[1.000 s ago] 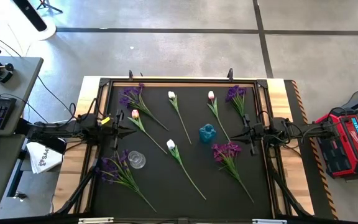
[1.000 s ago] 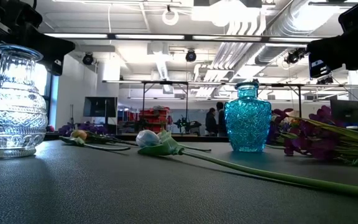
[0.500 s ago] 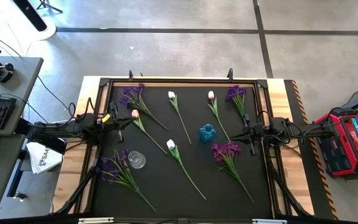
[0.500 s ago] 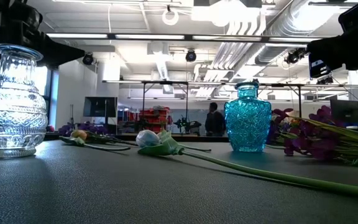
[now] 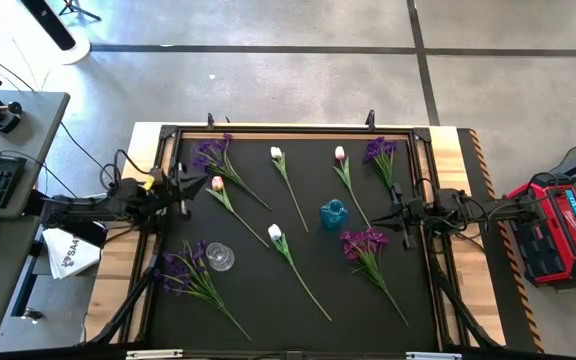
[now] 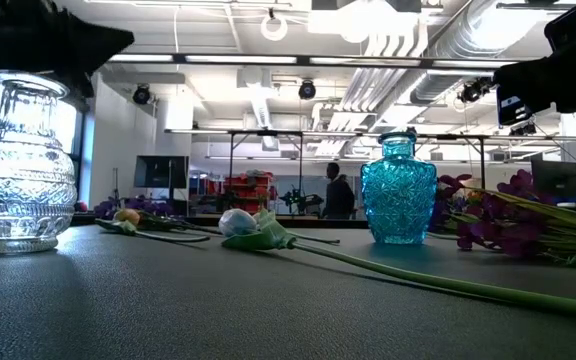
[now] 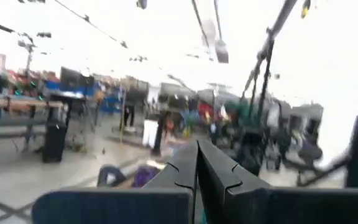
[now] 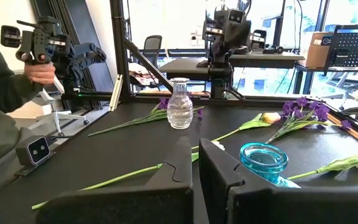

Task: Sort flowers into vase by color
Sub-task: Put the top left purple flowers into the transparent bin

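The left wrist view is smeared with motion, so little beyond the left gripper (image 7: pixel 197 168) itself reads clearly: its two dark fingers are pressed together with nothing between them, and only a purple blur shows just past their tips. From above, that gripper (image 5: pixel 183 183) sits at the mat's left edge, tips pointing toward a pink tulip (image 5: pixel 217 183) just ahead of them and a purple sprig (image 5: pixel 211 153) slightly off to one side. The right gripper (image 5: pixel 400 213) waits at the mat's right edge, its jaws likewise closed and empty in its own wrist view (image 8: pixel 194 163); the blue vase (image 5: pixel 333 213) stands near and ahead of the tips, the clear vase (image 5: pixel 219 256) well beyond it. In the low view both arms are only dark shapes cut off at the top corners, and several stems show beside the vases. Counted from above, the flowers lie loose on the black mat (image 5: pixel 298 300): four purple sprigs and four tulips, three white and one pink, making eight stems in all, none in either vase. A person's hand (image 8: pixel 39 71) and sleeve are cut off at the right wrist view's edge.
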Tool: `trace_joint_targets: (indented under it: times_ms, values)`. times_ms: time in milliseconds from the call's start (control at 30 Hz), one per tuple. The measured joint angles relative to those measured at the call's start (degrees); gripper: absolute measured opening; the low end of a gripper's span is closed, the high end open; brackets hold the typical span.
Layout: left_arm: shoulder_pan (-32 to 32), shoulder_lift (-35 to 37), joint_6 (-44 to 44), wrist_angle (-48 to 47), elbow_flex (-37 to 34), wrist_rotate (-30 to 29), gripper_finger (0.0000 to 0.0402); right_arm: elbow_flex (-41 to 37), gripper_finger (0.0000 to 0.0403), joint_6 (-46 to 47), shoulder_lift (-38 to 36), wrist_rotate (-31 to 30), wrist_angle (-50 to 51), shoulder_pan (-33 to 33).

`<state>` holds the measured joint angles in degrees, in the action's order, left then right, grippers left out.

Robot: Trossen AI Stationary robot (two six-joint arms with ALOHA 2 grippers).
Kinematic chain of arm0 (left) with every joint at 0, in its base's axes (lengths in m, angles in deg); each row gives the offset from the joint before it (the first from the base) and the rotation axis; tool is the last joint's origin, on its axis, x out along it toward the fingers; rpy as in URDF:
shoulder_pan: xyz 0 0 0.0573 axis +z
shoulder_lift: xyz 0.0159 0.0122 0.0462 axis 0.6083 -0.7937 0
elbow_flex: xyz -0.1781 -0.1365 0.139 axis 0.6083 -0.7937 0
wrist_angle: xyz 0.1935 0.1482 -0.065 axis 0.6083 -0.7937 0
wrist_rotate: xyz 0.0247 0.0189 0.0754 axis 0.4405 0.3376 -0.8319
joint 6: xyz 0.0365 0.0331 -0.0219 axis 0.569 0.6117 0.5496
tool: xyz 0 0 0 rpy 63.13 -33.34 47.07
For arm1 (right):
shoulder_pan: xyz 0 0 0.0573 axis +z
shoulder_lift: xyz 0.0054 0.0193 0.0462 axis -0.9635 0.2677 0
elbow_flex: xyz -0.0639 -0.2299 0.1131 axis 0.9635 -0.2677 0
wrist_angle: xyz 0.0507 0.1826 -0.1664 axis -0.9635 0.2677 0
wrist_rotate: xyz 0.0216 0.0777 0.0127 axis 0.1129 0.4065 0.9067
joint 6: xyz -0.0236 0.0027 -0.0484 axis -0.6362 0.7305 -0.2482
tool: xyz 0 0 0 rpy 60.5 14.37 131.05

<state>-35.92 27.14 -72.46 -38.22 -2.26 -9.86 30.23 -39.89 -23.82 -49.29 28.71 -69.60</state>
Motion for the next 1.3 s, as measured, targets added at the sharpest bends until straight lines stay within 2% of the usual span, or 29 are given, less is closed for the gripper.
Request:
trace_joint_targets:
  times_ms: [133, 300, 500, 600, 700, 800, 900, 1133, 1300]
  values:
    - [0.0, -9.0, 2.6, 2.0, 2.4, -11.5, 0.0, 0.0, 0.0, 0.0, 0.0, 0.0, 0.0, 0.0]
    - [0.0, -25.8, 4.8, -0.1, 12.6, -24.2, 0.0, 0.0, 0.0, 0.0, 0.0, 0.0, 0.0, 0.0]
    - [1.2, -44.5, 2.7, -19.7, 30.7, -40.1, 0.0, 0.0, 0.0, 0.0, 0.0, 0.0, 0.0, 0.0]
    - [3.6, -51.4, -4.0, -28.2, 38.6, -42.3, 0.0, 0.0, 0.0, 0.0, 0.0, 0.0, 0.0, 0.0]
    - [6.5, -56.7, -12.7, -37.1, 45.9, -38.6, 0.0002, 0.0, 0.0, 0.0, 0.0, 0.0, 0.0, 0.0]
    - [9.6, -60.9, -22.4, -47.1, 52.2, -31.8, 0.0013, 0.0, 0.0, 0.0, 0.0, 0.0, 0.0, 0.0]
    - [12.4, -64.9, -28.3, -55.1, 55.8, -24.0, 0.0031, 0.0, 0.0, 0.0, 0.0, 0.0, 0.0, 0.0]
    - [19.4, -73.2, -37.5, -68.7, 57.0, -3.0, 0.0075, 0.0, 0.0, 0.0, 0.0, 0.0, 0.0, 0.0]
    - [20.6, -78.9, -39.2, -70.7, 57.0, 1.3, 0.012, 0.0, 0.0, 0.0, 0.0, 0.0, 0.0, 0.0]
